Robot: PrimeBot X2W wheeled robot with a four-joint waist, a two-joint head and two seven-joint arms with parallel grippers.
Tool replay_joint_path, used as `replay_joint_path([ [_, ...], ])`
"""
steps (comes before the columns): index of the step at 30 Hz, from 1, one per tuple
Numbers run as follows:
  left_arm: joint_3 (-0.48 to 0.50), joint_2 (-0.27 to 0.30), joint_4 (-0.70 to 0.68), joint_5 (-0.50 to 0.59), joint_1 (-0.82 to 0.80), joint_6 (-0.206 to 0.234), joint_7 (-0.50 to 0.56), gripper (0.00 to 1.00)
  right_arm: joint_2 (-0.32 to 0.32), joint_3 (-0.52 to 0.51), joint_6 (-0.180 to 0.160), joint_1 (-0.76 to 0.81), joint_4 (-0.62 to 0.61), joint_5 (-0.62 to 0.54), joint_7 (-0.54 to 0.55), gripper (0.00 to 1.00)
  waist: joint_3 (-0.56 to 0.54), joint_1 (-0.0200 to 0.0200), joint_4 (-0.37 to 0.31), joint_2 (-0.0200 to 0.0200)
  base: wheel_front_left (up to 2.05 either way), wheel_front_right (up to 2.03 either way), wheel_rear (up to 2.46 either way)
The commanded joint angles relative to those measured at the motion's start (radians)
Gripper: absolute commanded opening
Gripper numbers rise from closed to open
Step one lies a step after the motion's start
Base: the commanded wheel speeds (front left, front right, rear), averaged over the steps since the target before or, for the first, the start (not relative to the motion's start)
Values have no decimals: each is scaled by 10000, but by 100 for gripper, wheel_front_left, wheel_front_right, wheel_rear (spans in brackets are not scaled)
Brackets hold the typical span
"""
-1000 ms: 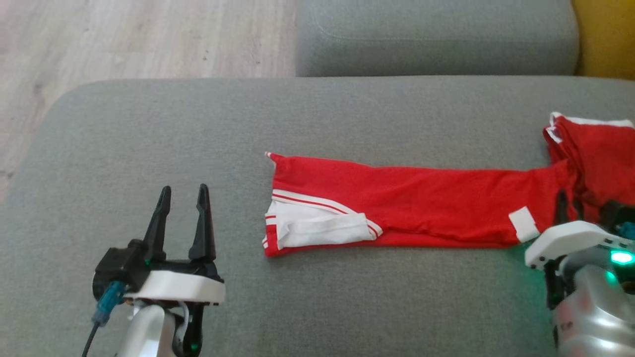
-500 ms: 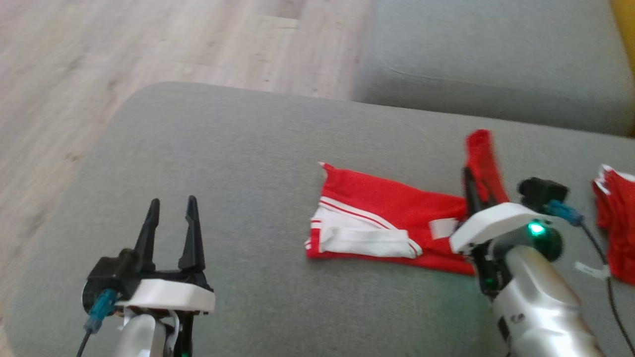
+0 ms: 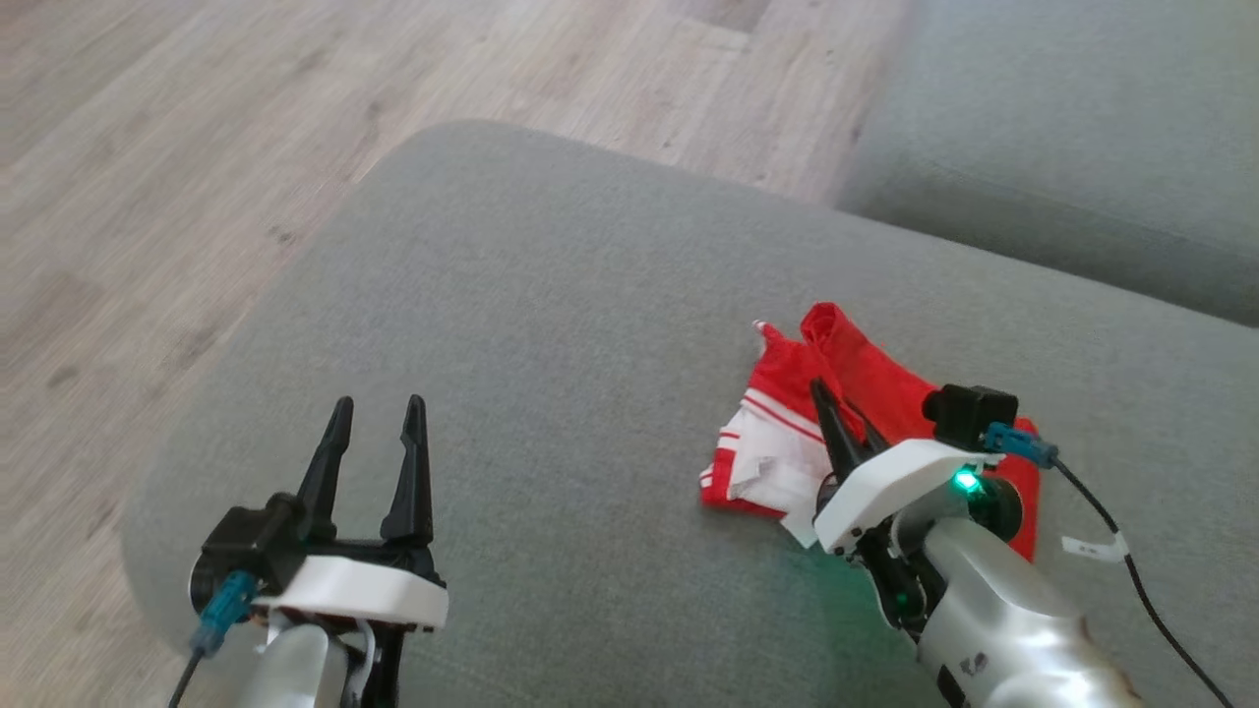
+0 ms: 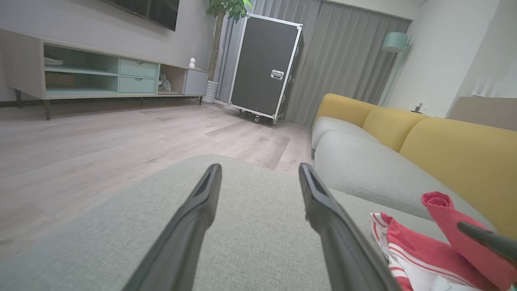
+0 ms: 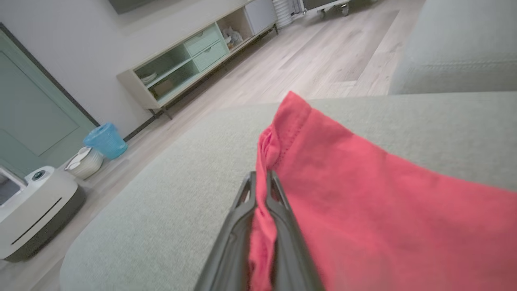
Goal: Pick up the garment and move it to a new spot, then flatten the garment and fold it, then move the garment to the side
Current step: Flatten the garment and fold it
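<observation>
While tight on garment (image 3: 868, 379), right fingers (image 5: 287, 238) together.

We see the left gripper (image 3: 380, 405) and right gripper (image 3: 819, 391) alike: two long black tapering fingers (image 3: 411, 472) on a white plate (image 3: 359, 590) over a silver forearm (image 3: 993, 610). Each wrist carries a blue plug (image 3: 221, 610) with a black cable (image 3: 1131, 570); a green light (image 3: 967, 481) glows on the right.

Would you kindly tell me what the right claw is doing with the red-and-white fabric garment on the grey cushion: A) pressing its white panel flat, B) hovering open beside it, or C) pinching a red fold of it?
C: the right claw is shut on a raised fold of the red-and-white fabric garment.
</observation>
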Motion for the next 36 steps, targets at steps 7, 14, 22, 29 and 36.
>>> replay_joint_path([
  [7,350,97,-495,-64,-691,-56,-93,100,83,1355,33,-752,17,1017,-274,2,537,0,375,-1,0,0,0],
  [14,293,46,-432,48,-661,-57,-93,100,83,2103,33,-720,-454,2241,-289,100,416,0,291,-1,0,0,0],
  [22,175,170,-445,72,-603,-57,-93,100,83,552,33,-820,-982,585,-292,100,71,0,-367,-1,0,0,0],
  [29,472,137,-826,406,-375,-30,-93,100,-513,-2723,33,-56,-2301,-4724,-293,100,96,0,-1638,-1,0,0,0],
  [36,1217,-87,-1085,784,-12,161,-93,100,-73,-5263,33,1814,-4687,-7210,-294,100,291,0,-3291,-1,0,0,0],
])
